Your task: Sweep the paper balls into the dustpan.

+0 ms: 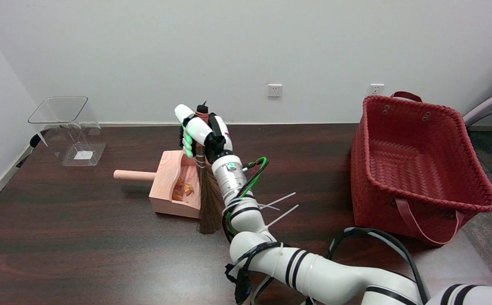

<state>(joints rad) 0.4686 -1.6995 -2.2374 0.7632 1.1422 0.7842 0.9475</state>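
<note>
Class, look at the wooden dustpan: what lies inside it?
Orange paper balls lie inside the dustpan. The broom held by the right hand covers its right side, so anything there is hidden.

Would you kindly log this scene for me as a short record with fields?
right hand: grips the broom handle
broom: upright, bristles on the table at the dustpan's open side
dustpan: pink, handle pointing to picture left
paper balls: orange, inside the dustpan
basket: red, at picture right
clear bin: far left, near the wall
table: dark wood
</note>
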